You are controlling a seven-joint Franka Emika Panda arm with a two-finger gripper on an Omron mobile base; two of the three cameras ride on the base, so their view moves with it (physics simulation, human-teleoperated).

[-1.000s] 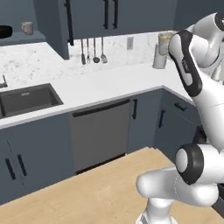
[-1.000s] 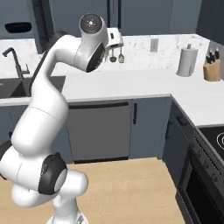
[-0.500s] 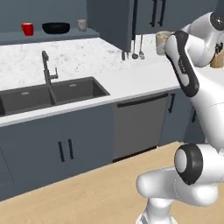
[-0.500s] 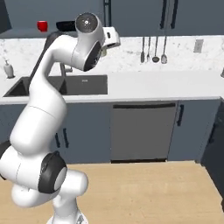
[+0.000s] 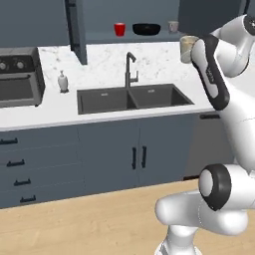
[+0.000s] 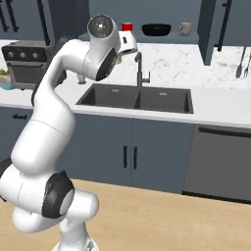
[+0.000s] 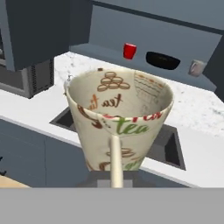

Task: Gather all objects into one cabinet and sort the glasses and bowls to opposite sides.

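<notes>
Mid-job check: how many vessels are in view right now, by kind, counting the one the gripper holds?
Red cup, on the open cabinet shelf: 1
Black bowl, on that shelf, between the two: 1
Beige-grey mug, on that shelf: 1
Cream cup printed with "tea", upright in the gripper: 1
Total: 4

White arm raised high, elbow bent, hand point(image 7: 114, 177) closed on a printed cup point(image 7: 119, 122)

Red cup point(image 6: 127, 26), black bowl point(image 6: 156, 30), mug point(image 6: 185, 28) share shelf.
</notes>
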